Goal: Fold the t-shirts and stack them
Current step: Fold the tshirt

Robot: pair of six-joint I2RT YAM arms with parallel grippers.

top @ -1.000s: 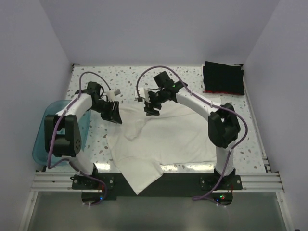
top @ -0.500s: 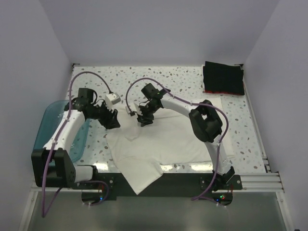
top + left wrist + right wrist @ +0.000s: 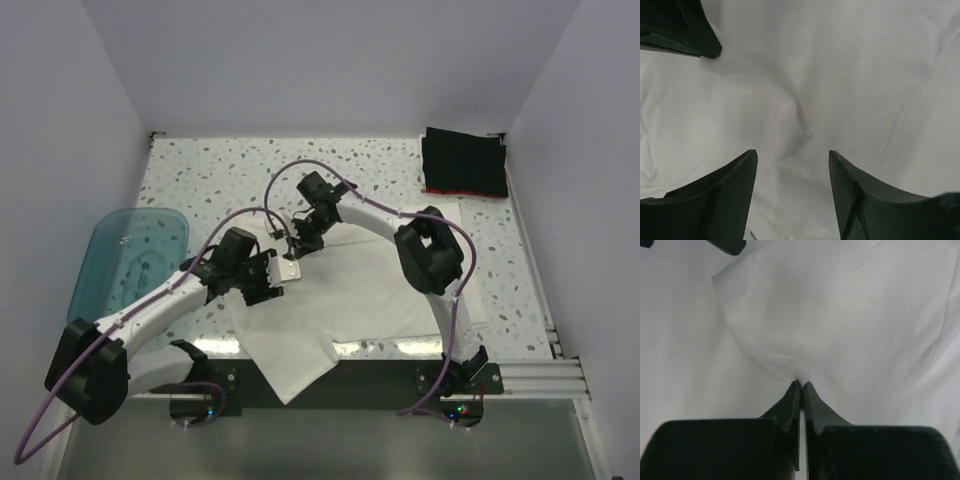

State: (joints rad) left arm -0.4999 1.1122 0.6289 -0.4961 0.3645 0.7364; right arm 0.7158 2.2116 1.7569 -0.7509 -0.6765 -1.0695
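A white t-shirt (image 3: 380, 290) lies spread on the speckled table, one corner hanging over the front rail. My right gripper (image 3: 296, 247) is at the shirt's back left part; in the right wrist view it (image 3: 801, 383) is shut on a pinched-up fold of the white t-shirt (image 3: 840, 315). My left gripper (image 3: 262, 287) hovers just in front of it over the shirt's left edge. In the left wrist view it (image 3: 792, 156) is open, with only wrinkled white t-shirt (image 3: 840, 75) between its fingers. Folded black t-shirts (image 3: 463, 162), with a red edge underneath, are stacked at the back right.
A translucent blue tub (image 3: 125, 262) stands at the table's left edge. The two grippers are close together; part of the right gripper (image 3: 680, 30) shows at the top left of the left wrist view. White walls enclose the table on three sides.
My left arm swung from the back left, near the tub, forward and right onto the shirt's left edge, and its jaws widened. My right gripper dropped onto the cloth and shut on a fold.
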